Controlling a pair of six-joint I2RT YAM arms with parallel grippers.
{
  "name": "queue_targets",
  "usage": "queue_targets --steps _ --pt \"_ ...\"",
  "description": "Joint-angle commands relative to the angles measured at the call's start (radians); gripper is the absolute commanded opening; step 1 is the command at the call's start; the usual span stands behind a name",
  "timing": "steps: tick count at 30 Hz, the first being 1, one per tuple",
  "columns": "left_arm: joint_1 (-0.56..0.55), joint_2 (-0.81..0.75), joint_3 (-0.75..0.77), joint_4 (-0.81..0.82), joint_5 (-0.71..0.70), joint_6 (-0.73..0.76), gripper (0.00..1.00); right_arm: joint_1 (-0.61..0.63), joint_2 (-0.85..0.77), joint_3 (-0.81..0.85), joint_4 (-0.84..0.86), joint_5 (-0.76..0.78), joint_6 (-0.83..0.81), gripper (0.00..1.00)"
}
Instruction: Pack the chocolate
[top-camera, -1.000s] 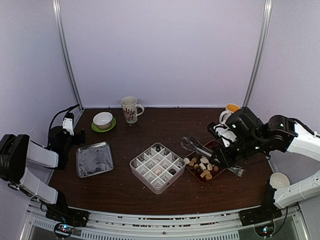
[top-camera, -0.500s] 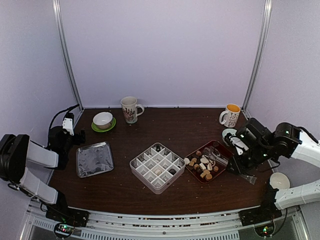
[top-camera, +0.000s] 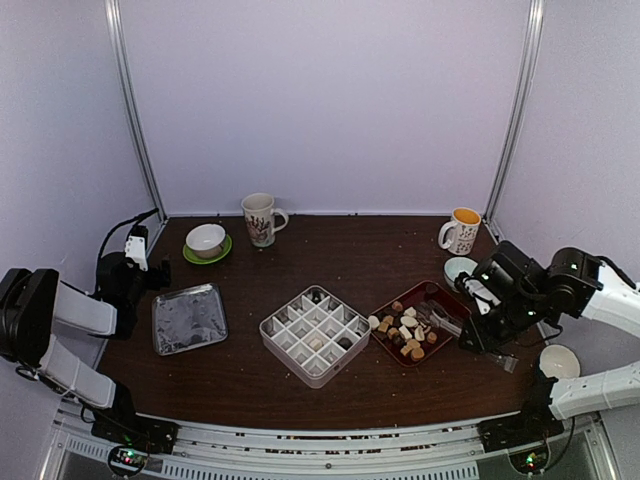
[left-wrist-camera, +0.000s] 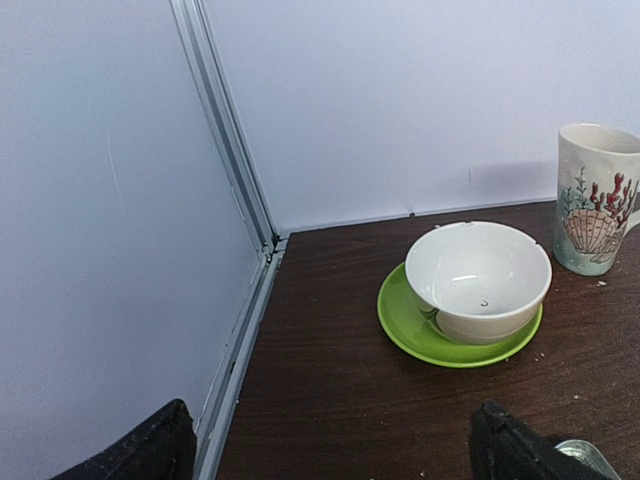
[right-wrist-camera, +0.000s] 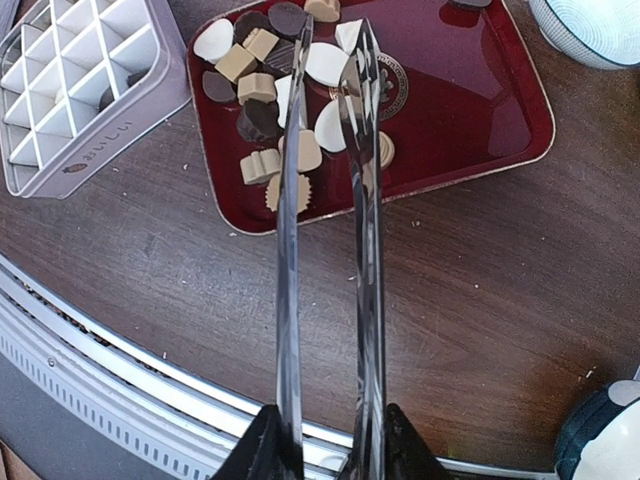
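Right tool (right-wrist-camera: 330, 445) is clamped on the handle end of long metal tongs (right-wrist-camera: 290, 250), whose tips stand slightly apart above the small brown, tan and white chocolates (right-wrist-camera: 262, 85). These are heaped in the glossy dark-red rectangular tray (right-wrist-camera: 450, 110) on the dark wooden surface (top-camera: 360, 260), at the end nearest the white gridded plastic box (right-wrist-camera: 100, 150); cannot tell if the tips touch a piece. A few chocolates sit in the box cells, and the left tool (left-wrist-camera: 330, 450) has its fingers wide apart, holding nothing, by the left wall facing a white bowl (left-wrist-camera: 480, 280) on a green saucer (left-wrist-camera: 410, 330).
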Motion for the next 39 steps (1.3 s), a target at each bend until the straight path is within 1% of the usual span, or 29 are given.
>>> queue_targets --steps 1,9,17,23,27,33,39 --pt "0.009 0.006 -0.001 0.058 0.000 -0.004 0.98 -0.011 0.020 -0.014 -0.016 0.017 0.000 0.32" --pt "0.008 0.006 -0.001 0.058 0.000 -0.003 0.98 -0.014 0.056 -0.017 -0.030 0.015 0.003 0.33" --pt "0.008 0.005 -0.001 0.058 0.000 -0.004 0.98 -0.014 0.039 -0.014 -0.056 -0.014 0.013 0.36" --pt "0.009 0.006 -0.001 0.058 0.000 -0.003 0.98 -0.013 0.043 -0.005 -0.021 -0.056 0.006 0.36" --pt "0.009 0.006 -0.001 0.058 0.000 -0.003 0.98 -0.014 0.078 -0.002 0.014 -0.087 -0.006 0.37" --pt "0.008 0.006 -0.001 0.058 0.000 -0.004 0.98 -0.020 0.122 -0.004 0.028 -0.062 -0.005 0.37" --pt "0.009 0.006 -0.001 0.058 0.000 -0.003 0.98 -0.052 0.119 -0.018 0.044 -0.036 -0.005 0.38"
